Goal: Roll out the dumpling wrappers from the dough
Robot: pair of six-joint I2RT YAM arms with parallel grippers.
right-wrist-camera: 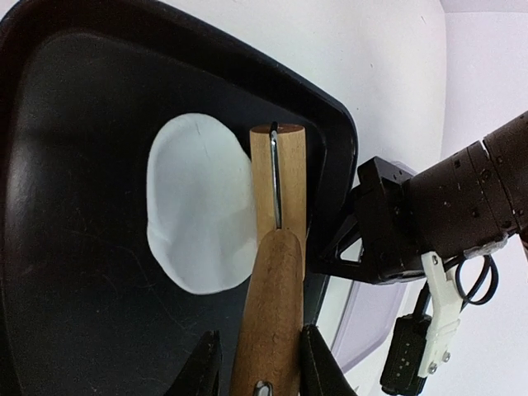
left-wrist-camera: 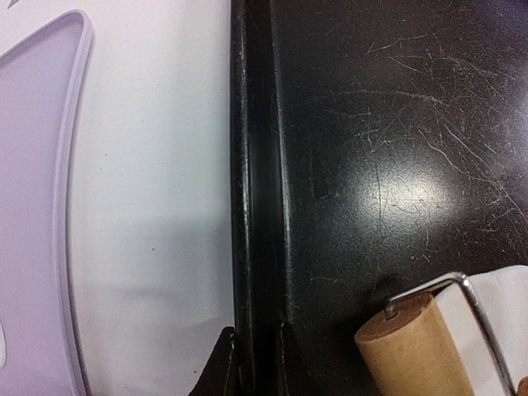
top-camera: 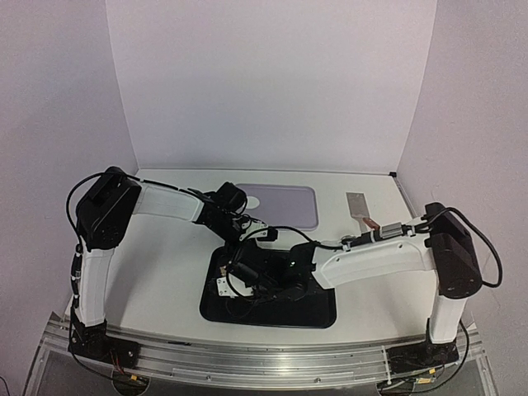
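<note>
no readable text, labels or numbers

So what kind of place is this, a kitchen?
Probably a robot test booth, not a real kitchen: plain white walls all around, and the right gripper holding a wooden roller against white dough in a black tray.

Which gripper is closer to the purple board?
Left. The left gripper clamps the rim of the black tray beside the purple board; the right gripper holds the roller farther in, over the tray.
</note>
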